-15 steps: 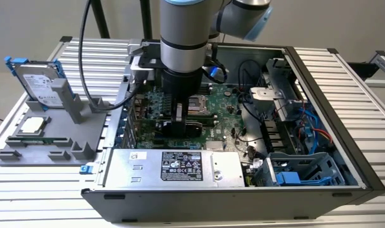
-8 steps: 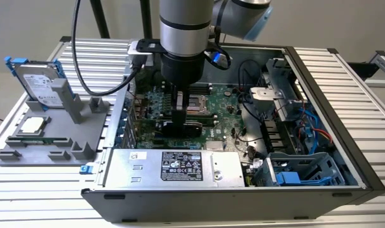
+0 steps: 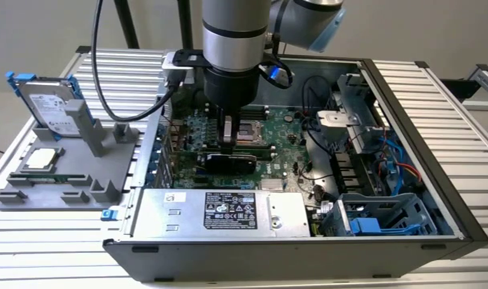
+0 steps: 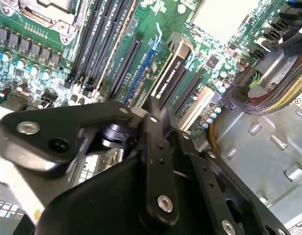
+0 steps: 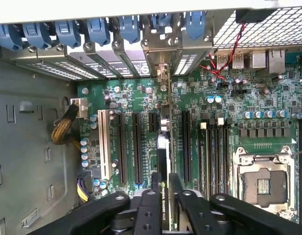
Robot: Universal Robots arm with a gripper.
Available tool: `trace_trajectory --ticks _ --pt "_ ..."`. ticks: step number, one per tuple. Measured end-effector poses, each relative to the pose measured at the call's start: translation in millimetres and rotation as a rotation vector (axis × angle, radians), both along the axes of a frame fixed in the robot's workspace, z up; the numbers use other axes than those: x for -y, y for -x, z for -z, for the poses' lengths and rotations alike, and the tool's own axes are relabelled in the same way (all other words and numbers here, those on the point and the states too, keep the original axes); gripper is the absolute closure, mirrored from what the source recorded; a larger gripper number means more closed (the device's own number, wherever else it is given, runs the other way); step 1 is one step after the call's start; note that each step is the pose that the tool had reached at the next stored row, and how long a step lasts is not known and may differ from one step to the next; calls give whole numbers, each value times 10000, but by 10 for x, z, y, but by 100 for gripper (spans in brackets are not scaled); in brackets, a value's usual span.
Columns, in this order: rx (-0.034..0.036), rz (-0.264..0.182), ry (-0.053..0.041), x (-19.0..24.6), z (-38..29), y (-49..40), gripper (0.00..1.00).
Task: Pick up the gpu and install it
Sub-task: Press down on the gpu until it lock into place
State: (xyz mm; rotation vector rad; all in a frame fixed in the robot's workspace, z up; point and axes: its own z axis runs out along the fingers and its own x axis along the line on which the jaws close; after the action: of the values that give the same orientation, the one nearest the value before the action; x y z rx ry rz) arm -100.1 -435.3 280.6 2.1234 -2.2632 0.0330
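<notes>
Nearest in the exterior view, along the lower edge of the frame, stands the open computer case (image 3: 436,235), with the silver power supply (image 3: 219,211) boxed into its lower middle and a grey drive cage (image 3: 380,217) with blue fittings at lower right. Behind the power supply lies the green motherboard (image 3: 288,153), and on it, at the centre of the frame, the gpu (image 3: 231,162) stands on edge, its black cooler face showing, directly under the gripper (image 3: 229,144). The arm (image 3: 236,36) comes straight down from the top centre of the frame. In both wrist views the jaws are drawn narrow, one black finger on each face of the card, closed on its top edge; the fingers (image 5: 174,193) press against the gpu at the lower middle of the first wrist view, and in the second wrist view the gripper (image 4: 158,117) meets the card at mid-frame. The card's lower edge sits in line with a long slot among the expansion slots (image 5: 137,147); whether it is fully seated I cannot tell. Its metal end bracket (image 5: 163,73) reaches toward the rear slot openings with their blue retaining clips (image 5: 97,29) at the top of the first wrist view. The bare processor socket (image 5: 261,183) lies at lower right of that view. Farther off, at the left of the exterior view, a grey fixture tray (image 3: 47,192) rests on the slatted table (image 3: 35,241), carrying a hard drive with blue rails (image 3: 47,105) upright at upper left, a processor chip (image 3: 41,158) and a narrow green memory stick (image 3: 47,179).
</notes>
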Motion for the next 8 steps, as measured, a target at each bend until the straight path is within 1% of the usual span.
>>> trace_trajectory --ticks 8 --pt "0 0 42 0 0 0 100"
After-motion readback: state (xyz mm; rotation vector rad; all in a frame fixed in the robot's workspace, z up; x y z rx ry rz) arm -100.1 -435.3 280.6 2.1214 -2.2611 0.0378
